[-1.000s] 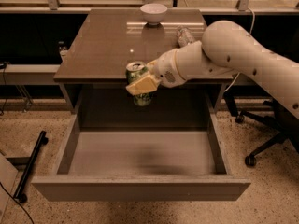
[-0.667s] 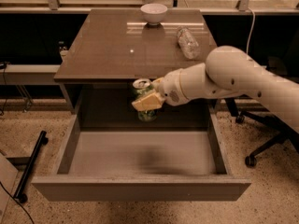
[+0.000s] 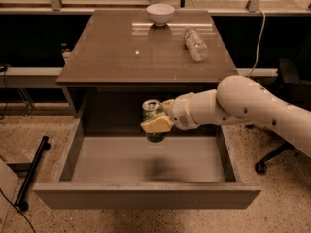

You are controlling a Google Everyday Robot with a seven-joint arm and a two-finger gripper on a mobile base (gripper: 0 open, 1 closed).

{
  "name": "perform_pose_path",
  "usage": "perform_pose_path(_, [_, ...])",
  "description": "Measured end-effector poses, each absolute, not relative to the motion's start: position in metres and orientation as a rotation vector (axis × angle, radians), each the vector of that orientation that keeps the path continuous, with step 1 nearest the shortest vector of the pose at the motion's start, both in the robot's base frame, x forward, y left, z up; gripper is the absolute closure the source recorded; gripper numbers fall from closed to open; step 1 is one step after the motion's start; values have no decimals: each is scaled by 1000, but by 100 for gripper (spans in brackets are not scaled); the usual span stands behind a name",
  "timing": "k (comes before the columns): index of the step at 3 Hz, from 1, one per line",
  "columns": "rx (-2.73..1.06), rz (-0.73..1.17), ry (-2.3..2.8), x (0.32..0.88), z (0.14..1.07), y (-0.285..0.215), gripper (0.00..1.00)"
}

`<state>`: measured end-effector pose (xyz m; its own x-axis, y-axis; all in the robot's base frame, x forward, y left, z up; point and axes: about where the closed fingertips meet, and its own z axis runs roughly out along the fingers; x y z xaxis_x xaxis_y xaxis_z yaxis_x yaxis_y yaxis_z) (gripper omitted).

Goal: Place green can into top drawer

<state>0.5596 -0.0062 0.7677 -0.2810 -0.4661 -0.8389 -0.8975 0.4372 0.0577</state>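
While the gripper [image 3: 158, 124] pinches it mid-frame, the cylindrical green can [image 3: 152, 107] hangs upright. Below lies the smooth grey drawer [image 3: 146, 197].

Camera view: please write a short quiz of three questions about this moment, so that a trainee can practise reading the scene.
1. True or false: the two-finger tool is shut on the small green patterned can and holds it upright above the inside of the open wide grey-brown top drawer.
2. Fill in: the round white bowl stands near the ____ edge of the brown table.
3. Which thing lies on its side on the table? A) the clear plastic bottle B) the bowl C) the can

Key: 1 true; 2 far; 3 A.
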Motion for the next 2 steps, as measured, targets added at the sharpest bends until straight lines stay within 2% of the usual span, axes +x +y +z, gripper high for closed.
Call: perform_pose_path(2, [-1265,692,1893,572,750,5,100])
